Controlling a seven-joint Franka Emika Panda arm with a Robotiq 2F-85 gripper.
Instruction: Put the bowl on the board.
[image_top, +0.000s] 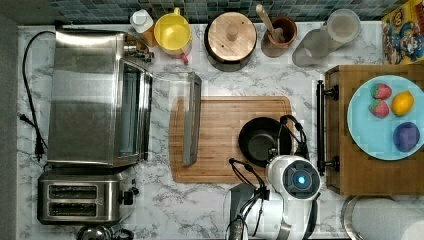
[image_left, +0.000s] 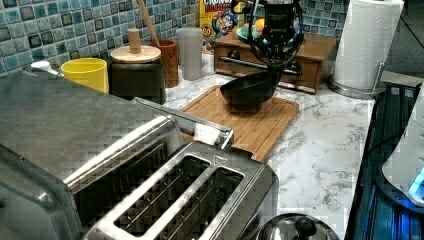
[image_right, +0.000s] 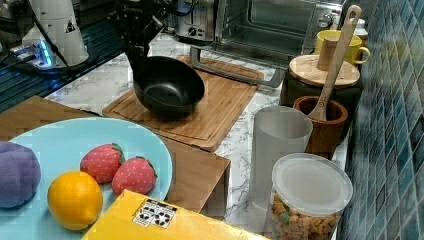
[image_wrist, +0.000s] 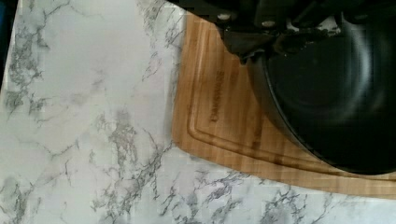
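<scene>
The pincer (image_right: 136, 54) is clamped on the bowl's (image_right: 169, 86) rim at its 5 o'clock edge in the top view, holding it tilted over the board's (image_right: 220, 107) 3 o'clock end, probably for lowering flat.

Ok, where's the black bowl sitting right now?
The bowl is over the board's end nearest the handled wooden box, toward the top view's right, with the gripper at its rim. In the left view it looks tilted, just above the wood.
</scene>
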